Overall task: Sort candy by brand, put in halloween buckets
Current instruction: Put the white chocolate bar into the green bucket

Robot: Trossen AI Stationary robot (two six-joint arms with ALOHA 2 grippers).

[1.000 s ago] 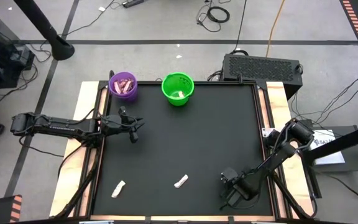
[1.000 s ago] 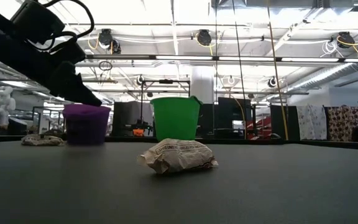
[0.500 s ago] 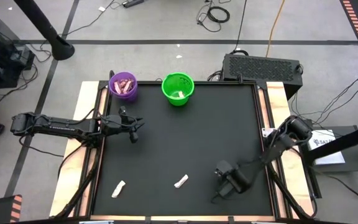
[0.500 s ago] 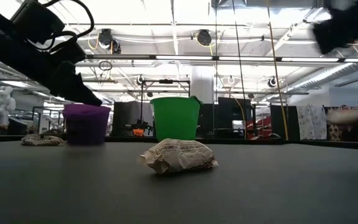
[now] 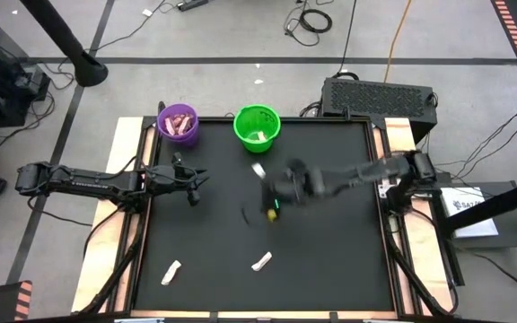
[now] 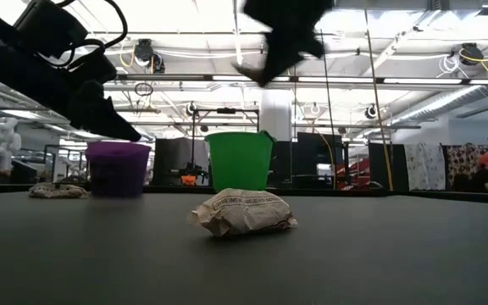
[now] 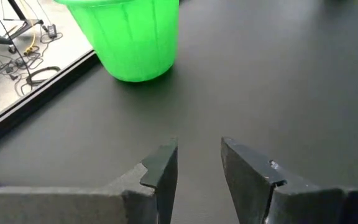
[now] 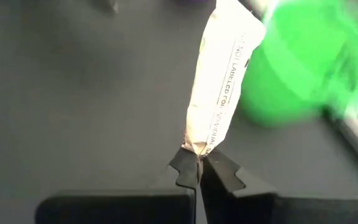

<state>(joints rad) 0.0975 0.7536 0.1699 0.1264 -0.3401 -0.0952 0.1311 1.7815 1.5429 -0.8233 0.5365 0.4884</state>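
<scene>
Above the worktop's middle, the right gripper (image 8: pixel 197 163) pinches 1 white-cream candy bar (image 8: pixel 220 81) by its end near the green bucket (image 5: pixel 257 127), while the left gripper (image 7: pixel 199 163) hangs spread and empty near the left edge.

the table (image 5: pixel 330 260) has a black top with pale wood edges. at its far side stand a purple bucket (image 5: pixel 179 124), holding pink-red wrappers, and a bright green bucket (image 5: pixel 257 128) to its right. two white-cream candies (image 5: pixel 260 262) lie near the front edge. the right gripper (image 8: pixel 197 163), dark, pinches a cream wrapper (image 8: pixel 221 74) printed with small dark lettering. the left gripper (image 7: pixel 197 163) is dark grey.
</scene>
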